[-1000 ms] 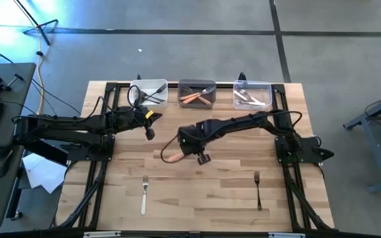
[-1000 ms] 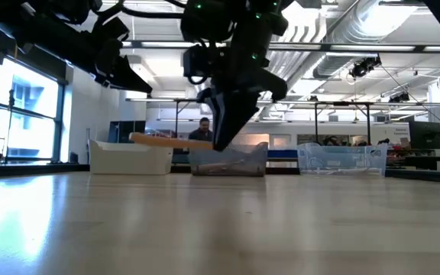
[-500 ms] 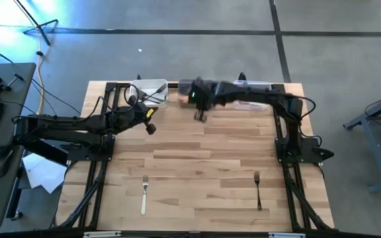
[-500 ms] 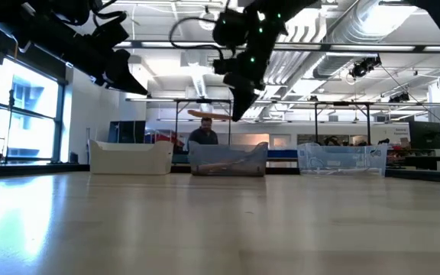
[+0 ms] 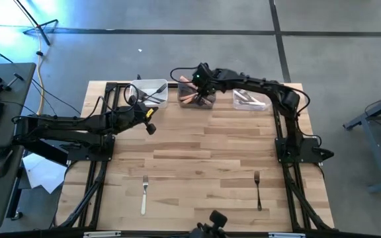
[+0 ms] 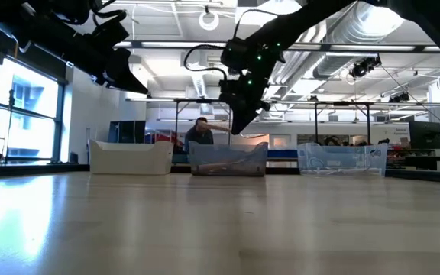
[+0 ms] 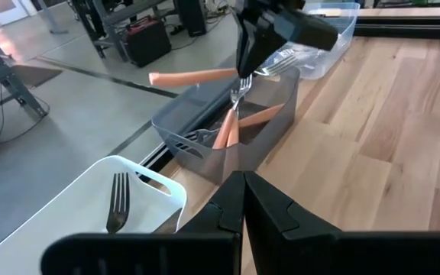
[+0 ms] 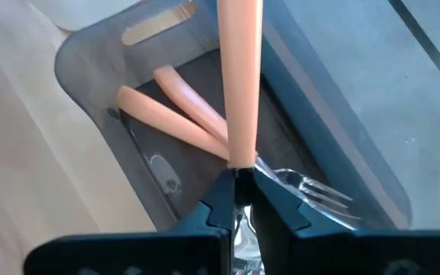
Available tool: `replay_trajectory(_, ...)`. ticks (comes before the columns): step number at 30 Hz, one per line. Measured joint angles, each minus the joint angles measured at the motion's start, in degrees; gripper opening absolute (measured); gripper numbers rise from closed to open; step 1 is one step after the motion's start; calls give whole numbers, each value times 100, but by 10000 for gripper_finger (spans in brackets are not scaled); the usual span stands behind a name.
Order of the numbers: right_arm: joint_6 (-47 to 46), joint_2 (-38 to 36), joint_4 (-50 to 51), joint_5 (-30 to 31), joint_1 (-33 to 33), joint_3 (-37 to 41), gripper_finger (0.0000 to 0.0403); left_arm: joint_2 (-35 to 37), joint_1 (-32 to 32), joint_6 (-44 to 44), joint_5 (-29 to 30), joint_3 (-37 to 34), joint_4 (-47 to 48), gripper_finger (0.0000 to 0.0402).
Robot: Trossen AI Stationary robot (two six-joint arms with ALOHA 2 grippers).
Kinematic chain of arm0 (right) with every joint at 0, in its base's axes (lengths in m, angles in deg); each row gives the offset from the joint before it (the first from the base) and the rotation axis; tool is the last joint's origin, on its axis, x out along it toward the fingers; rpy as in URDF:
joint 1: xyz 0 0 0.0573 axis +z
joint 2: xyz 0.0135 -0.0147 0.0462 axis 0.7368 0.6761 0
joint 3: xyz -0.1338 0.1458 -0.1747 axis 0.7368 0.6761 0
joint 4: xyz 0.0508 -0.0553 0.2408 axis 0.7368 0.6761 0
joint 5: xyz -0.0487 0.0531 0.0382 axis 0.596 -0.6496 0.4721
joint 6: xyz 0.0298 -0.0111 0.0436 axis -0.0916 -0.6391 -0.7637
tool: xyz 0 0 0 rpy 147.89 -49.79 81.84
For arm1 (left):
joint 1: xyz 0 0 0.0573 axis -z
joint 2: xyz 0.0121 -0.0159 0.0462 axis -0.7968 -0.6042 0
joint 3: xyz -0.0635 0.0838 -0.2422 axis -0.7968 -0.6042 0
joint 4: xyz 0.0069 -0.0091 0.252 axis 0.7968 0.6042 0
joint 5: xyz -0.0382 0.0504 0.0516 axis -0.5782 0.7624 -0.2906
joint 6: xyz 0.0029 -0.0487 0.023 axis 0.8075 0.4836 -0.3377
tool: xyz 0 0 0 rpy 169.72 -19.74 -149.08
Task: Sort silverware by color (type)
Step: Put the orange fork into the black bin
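The left gripper (image 5: 150, 123) is waiting clenched and empty at about ten o'clock on the table (image 5: 197, 172). The right gripper (image 5: 200, 78), carrying an orange fork (image 7: 197, 76) up from mid-table over the past second, is now hovering over the grey bin (image 5: 198, 93) at twelve o'clock, still pinching the fork's neck. Release looks imminent; two forks (image 5: 145, 194) are lying unsorted near eight and four o'clock.

Three bins in a row far across the worktop (image 6: 205, 221): white bin (image 6: 130, 158), grey bin (image 6: 228, 159), clear bin (image 6: 341, 159). Right gripper (image 6: 239, 122) hanging above grey bin, gripping peach-handled fork (image 6: 218, 127). Person (image 6: 200, 132) beyond.
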Motion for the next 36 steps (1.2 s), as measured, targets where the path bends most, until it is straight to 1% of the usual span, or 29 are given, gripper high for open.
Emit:
replay_trajectory(14,-51,315,-77,24,-73,0,20,0,0,4,-140,0,9,1)
replay_trajectory(36,-55,316,-210,1,-140,0,20,0,0,4,-139,0,9,1)
